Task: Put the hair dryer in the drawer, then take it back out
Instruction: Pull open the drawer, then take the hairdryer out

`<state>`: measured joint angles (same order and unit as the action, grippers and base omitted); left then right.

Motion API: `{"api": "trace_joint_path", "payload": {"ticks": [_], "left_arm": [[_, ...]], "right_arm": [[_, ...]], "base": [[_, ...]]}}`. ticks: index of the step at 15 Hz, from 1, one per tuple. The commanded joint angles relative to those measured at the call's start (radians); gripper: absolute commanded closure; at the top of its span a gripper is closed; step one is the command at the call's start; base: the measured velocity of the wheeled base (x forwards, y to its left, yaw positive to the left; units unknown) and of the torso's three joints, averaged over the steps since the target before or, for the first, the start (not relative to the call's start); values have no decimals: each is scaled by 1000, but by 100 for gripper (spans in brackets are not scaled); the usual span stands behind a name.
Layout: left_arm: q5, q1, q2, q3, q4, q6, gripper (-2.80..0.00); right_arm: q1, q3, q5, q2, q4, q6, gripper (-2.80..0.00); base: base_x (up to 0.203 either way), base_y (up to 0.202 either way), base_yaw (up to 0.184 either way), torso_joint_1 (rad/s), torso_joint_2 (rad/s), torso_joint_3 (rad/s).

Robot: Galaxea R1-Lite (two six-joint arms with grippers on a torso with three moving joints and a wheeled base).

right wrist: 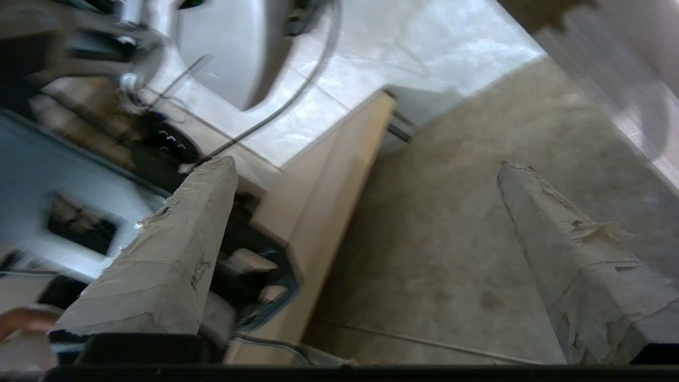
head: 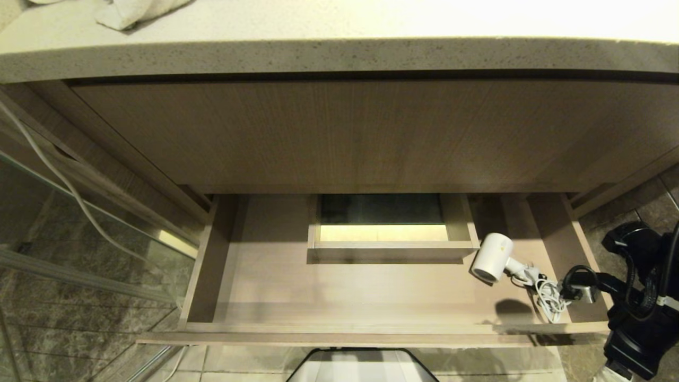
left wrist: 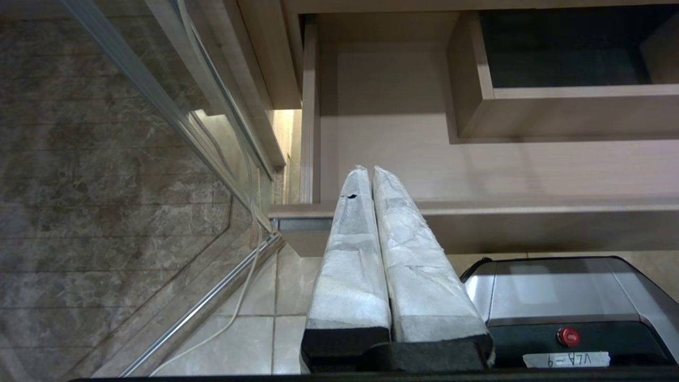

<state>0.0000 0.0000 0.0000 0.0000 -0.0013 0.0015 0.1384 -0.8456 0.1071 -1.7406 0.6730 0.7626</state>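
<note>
The drawer is pulled out below the counter. The white hair dryer lies on its side in the drawer's right part, beside the boxed cut-out, with its coiled cord trailing toward the right front corner. Nothing holds it. My right arm is at the drawer's right front corner. In the right wrist view my right gripper is wide open and empty over the drawer's front wall and floor. My left gripper is shut and empty, parked before the drawer's left front.
A speckled countertop with a white towel overhangs a tall wood-grain panel. A glass panel and a white cable stand at the left. My base sits just in front of the drawer.
</note>
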Motion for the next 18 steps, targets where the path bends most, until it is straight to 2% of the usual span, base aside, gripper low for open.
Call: {"api": "trace_joint_path", "payload": {"ticks": [1,6,8,13,18], "left_arm": [[0,0,-2,0,0,0,0],[0,0,-2,0,0,0,0],[0,0,-1,0,0,0,0],[0,0,-1,0,0,0,0],[0,0,0,0,0,0,0]], "right_arm": [[15,3,22,68,-2,3,0],[48,-7,22,172,-125,-24,0],[47,9,23,248,-171,-121,0],[48,72,22,482,-189,-256,0],[47,213,18,777,-190,-410,0]], "base": [[0,0,0,0,0,0],[0,0,0,0,0,0],[0,0,0,0,0,0],[0,0,0,0,0,0],[0,0,0,0,0,0]]}}
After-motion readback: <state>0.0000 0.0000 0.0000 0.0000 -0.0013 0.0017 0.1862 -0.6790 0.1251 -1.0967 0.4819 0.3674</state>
